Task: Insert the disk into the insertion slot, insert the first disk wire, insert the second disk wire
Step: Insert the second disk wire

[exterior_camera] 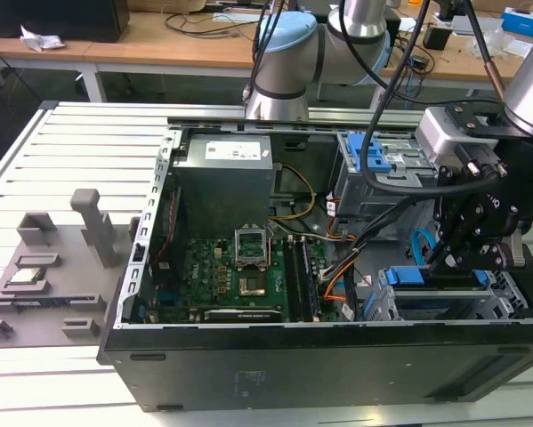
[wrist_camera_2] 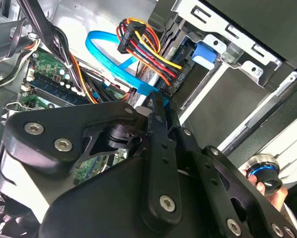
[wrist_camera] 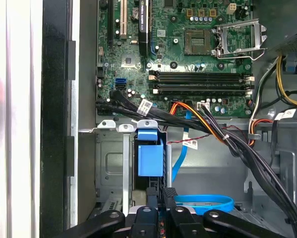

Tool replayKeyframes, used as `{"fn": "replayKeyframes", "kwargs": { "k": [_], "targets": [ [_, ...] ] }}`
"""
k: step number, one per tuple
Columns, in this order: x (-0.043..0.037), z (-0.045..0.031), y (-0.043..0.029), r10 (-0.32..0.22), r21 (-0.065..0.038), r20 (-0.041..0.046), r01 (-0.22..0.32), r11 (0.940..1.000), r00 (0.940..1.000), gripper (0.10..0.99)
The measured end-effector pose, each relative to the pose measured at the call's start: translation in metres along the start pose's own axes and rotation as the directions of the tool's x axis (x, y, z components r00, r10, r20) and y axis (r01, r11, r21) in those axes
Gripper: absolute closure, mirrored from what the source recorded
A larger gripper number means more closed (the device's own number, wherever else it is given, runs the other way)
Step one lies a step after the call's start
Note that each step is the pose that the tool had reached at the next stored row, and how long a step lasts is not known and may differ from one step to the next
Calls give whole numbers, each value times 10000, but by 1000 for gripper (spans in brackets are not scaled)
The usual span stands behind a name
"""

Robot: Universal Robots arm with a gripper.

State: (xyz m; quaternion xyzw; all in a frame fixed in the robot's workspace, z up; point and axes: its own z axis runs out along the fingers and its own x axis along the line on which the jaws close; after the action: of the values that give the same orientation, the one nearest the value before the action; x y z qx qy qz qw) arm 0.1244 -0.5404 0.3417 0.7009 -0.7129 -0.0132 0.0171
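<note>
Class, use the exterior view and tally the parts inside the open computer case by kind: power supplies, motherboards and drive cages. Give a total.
Power supply: 1
Motherboard: 1
Drive cages: 2, the tall grey cage and the insertion slot
Total: 4

Silver arm (exterior_camera: 364,18), pale blue joint caps, black cables; black gripper (exterior_camera: 466,245), silver screws.
</note>
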Motion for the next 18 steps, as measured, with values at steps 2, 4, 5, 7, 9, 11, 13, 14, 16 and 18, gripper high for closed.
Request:
{"fn": "replayKeyframes", "kwargs": {
  "k": [2, 4, 5, 7, 9, 11, 13, 14, 16, 18],
  "targets": [
    [0, 9, -1, 0, 1, -2, 0, 10000, 10000, 925],
    [0, 11, -1, 0, 0, 0, 0, 10000, 10000, 925],
    [0, 11, -1, 0, 1, 0, 0, 10000, 10000, 925],
    [0, 11, -1, -1, 1, 1, 1, 10000, 10000, 925],
    [0, 11, -1, -1, 1, 1, 1, 10000, 10000, 914],
    [0, 11, -1, -1, 1, 3, 1, 10000, 10000, 851],
    [-4, -43, 2, -1, 0, 2, 1, 10000, 10000, 851],
    [-35, -126, 6, 0, 1, -18, 0, 10000, 10000, 851],
    [-65, -216, 10, 1, 2, -54, -1, 10000, 10000, 867],
    [-80, -302, 14, 2, 2, -68, -2, 10000, 10000, 980]
  ]
}}
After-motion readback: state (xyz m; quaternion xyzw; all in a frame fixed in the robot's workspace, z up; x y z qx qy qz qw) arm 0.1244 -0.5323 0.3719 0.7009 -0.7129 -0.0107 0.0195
